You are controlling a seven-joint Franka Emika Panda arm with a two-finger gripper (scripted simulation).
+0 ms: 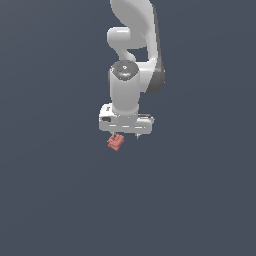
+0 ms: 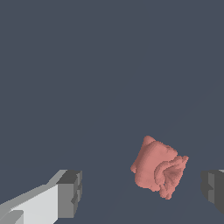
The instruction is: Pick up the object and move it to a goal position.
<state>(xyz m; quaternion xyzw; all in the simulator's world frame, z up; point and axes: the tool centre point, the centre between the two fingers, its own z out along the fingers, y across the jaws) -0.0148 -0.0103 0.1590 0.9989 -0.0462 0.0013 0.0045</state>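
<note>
In the exterior view, the small salmon-red lumpy, notched object sits just under the white arm's gripper, toward the exterior view's left. The wrist view shows the grey finger pads spread wide, with the red piece between them and nearer one pad. It seems to touch neither, though the angle is poor.

Object between gripper fingers — untouched

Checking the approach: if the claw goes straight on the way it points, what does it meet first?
Probably the salmon-red piece, lying between the open claw fingers, off-centre toward one finger; depth is unclear.
</note>
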